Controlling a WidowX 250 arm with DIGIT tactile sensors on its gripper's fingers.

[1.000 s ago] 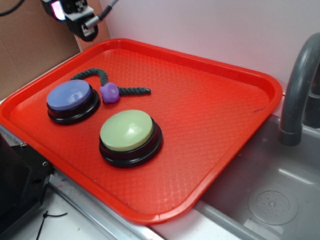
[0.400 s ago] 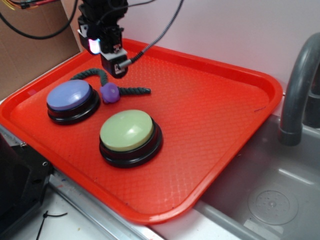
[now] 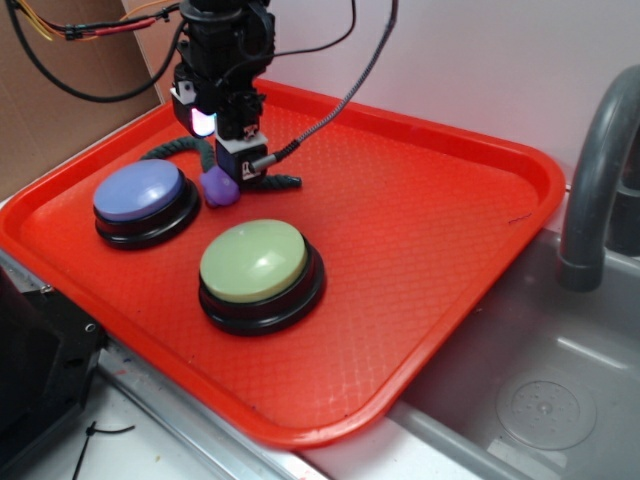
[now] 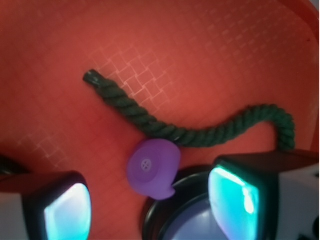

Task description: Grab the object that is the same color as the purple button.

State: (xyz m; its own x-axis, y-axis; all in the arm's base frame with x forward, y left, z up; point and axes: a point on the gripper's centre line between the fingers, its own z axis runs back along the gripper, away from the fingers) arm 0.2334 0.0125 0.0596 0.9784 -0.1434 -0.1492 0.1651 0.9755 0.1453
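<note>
Wrist view: gripper [image 4: 150,210] spread wide, empty, one finger to each side of the purple ball [image 4: 152,168] on its green rope [image 4: 200,135], which lies on the red tray [image 4: 210,55] just beside the purple button [image 3: 140,192], presumably lined up for closing.

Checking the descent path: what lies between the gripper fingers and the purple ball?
Bare red tray on the left, the purple button's black rim on the right; in the wrist view the purple ball sits between the open gripper fingers.
</note>
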